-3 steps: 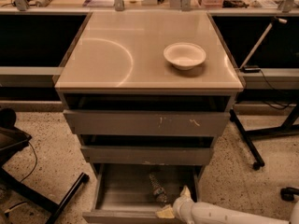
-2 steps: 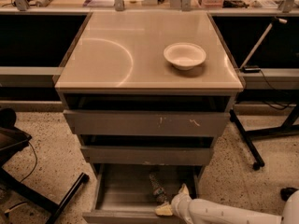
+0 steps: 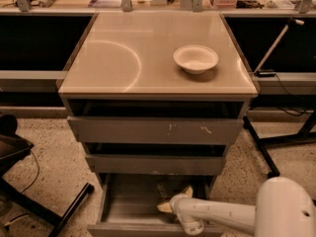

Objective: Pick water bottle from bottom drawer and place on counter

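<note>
The counter shows a faint arc near its left edge and a white bowl toward its right edge. Below its front edge the bottom drawer stands pulled out. The water bottle lies inside, right of middle, just behind the gripper, which reaches in from the right. It is open and grasps nothing.

Warm, dim light glares softly off the counter; the gripper sits inside the shadowed bottom drawer.
</note>
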Controlling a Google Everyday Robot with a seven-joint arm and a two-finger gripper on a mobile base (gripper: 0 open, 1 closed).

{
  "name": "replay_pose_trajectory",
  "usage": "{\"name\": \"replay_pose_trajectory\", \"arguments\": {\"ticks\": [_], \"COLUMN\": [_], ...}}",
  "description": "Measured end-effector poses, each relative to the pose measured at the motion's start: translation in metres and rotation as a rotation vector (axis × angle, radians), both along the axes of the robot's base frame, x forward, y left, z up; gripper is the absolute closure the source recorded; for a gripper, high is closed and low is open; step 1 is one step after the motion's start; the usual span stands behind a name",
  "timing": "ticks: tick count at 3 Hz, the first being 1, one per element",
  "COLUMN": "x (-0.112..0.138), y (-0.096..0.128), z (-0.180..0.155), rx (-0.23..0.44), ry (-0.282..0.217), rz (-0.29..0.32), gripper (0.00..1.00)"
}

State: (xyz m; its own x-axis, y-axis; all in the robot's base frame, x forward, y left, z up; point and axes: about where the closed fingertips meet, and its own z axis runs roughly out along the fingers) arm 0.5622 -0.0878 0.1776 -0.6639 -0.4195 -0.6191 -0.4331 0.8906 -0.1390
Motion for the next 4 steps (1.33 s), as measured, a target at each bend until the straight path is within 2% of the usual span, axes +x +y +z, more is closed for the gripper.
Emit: {"name": "replay_pose_trajectory", "arguments": {"ticks": [1, 2, 3, 4], "x": [0.006, -0.003, -0.015, -0.015], "y": [-0.009, -0.003, 0.008, 0.008], "z": [0.001, -0.019, -0.044, -0.044], "rx": [-0.036, 0.013, 0.035, 0.035], "ry": [-0.013, 0.032, 0.085, 0.085], "rz": [-0.027, -0.008, 0.022, 0.022], "gripper": [0.0, 0.0, 0.0, 0.0]}}
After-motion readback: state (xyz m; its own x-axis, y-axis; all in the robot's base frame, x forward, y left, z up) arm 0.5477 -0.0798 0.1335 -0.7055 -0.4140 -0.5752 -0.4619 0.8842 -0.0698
